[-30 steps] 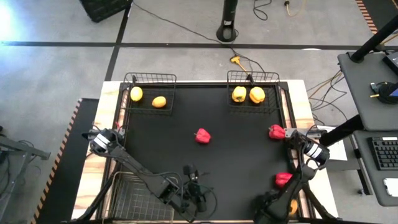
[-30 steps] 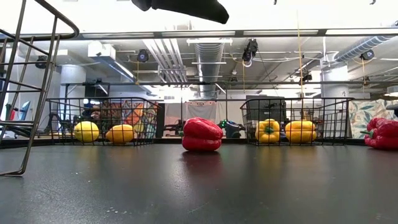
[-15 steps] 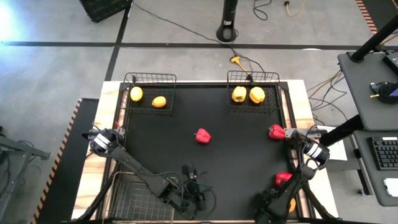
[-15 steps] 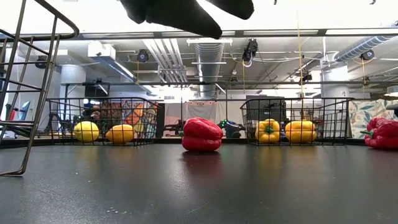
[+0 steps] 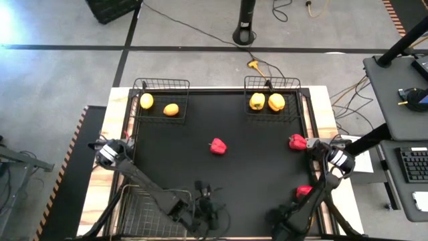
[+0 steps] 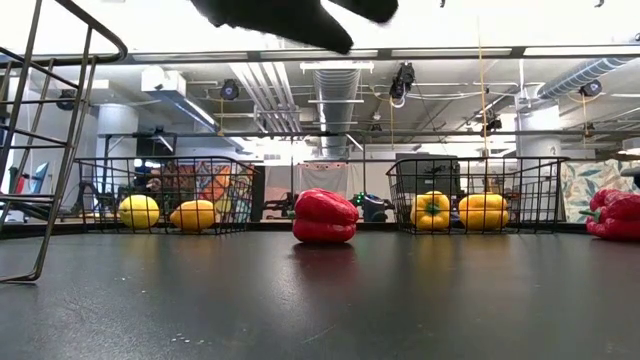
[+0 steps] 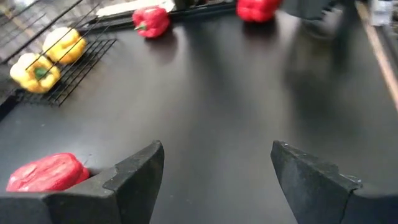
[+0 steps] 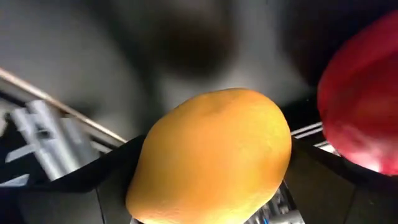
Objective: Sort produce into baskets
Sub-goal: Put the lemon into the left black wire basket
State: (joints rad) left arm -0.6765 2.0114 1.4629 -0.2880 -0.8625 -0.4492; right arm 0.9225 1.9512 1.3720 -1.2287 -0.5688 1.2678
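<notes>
Your right end effector (image 8: 211, 193) holds the orange citrus fruit (image 8: 211, 155) just beside a red pepper (image 8: 364, 118) at the bench's near right corner. Your left end effector (image 7: 214, 180) gapes wide, near the central red pepper (image 7: 46, 172).

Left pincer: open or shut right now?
Open. In the left wrist view the left pincer shows bare black table between its spread fingers.

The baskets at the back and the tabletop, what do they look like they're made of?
The baskets look like thin black wire mesh, probably coated metal: the room shows through their open grid. The tabletop looks like a matte black sheet, material unclear, faintly glossy, since the red pepper leaves a soft reflection.
</notes>
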